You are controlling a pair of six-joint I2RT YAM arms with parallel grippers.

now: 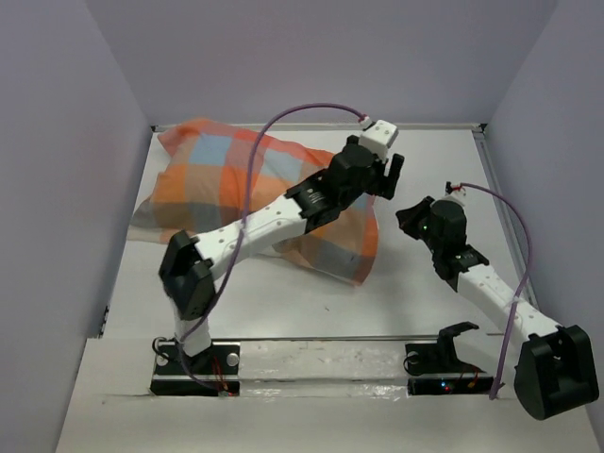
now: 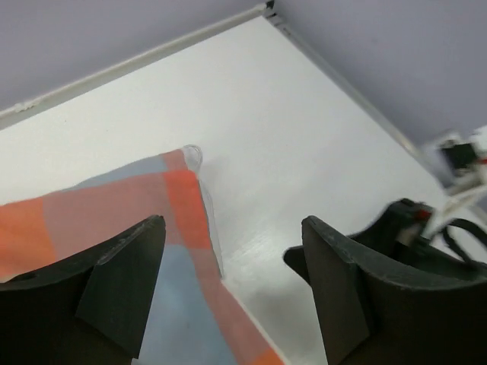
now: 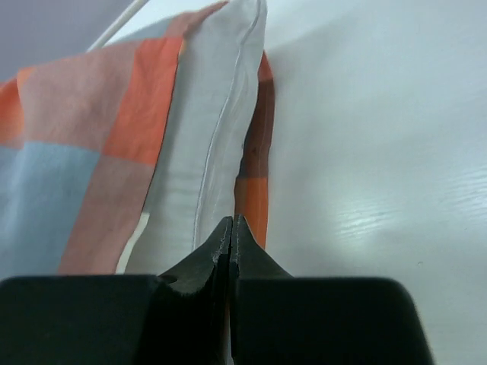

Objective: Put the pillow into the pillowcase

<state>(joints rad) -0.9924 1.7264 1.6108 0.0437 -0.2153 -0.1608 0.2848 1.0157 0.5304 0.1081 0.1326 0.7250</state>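
I see pillow [image 3: 205, 129] mostly inside pillowcase [image 1: 226, 179] at bench [image 1: 415, 293] 11 o'clock, white edge peeking at mouth | left jaws apart over hem, empty, likely to pinch it | right jaws together, empty, my guess: poke edge in

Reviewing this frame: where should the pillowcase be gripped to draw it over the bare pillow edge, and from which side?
Pinch the pillowcase at its top hem, right beside the bare white strip of pillow. Come from the open end, where the shut right hand already points. The hem there is a thin free edge lying on the plump cushion, so a pinch could probably take fabric alone.
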